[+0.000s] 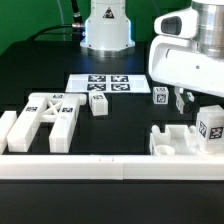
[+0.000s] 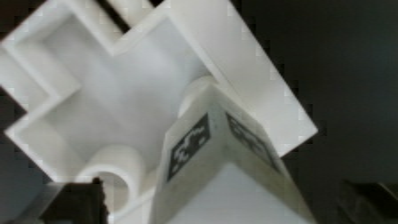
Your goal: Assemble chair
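The tool (image 1: 184,102) hangs with its fingers seemingly spread and holding nothing, just above the tagged chair part (image 1: 188,137) at the exterior view's right of the desk (image 1: 130,120), while the X-braced frame (image 1: 50,115) lies well apart at the left.

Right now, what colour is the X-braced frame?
White. The X-braced frame shows best in the exterior view, on that view's left.

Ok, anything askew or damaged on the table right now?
Nothing stands out. X-braced frame lies flat at the exterior view's left; a small block and a tagged block sit near the marker board. No visible damage. Pincer open, empty.
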`<control>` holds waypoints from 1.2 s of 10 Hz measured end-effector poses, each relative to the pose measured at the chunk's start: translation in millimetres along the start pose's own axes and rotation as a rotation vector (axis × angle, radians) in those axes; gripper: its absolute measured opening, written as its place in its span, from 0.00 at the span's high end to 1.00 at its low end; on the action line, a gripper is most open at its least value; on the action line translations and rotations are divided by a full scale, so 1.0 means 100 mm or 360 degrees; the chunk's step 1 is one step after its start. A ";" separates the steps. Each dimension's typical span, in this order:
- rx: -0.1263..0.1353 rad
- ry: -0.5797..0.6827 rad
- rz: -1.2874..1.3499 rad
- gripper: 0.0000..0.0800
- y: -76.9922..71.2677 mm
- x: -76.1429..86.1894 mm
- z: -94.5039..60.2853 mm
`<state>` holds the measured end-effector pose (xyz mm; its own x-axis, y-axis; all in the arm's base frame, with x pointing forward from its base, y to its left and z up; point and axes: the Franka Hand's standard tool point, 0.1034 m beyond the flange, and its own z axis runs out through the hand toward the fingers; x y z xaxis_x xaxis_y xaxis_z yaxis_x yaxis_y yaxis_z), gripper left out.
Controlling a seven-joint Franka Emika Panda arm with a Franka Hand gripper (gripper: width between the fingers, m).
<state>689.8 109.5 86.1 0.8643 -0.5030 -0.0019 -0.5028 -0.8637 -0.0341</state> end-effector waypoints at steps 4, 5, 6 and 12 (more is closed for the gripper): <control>-0.0004 0.0018 -0.0427 0.19 -0.03 0.00 0.00; -0.0004 0.0017 -0.0505 0.19 -0.03 0.00 0.00; -0.0004 0.0017 -0.0514 0.35 -0.03 0.00 0.00; -0.0002 0.0021 -0.0524 0.64 -0.01 0.02 0.00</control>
<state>691.9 110.0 86.3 0.9801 -0.1974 0.0219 -0.1967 -0.9800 -0.0292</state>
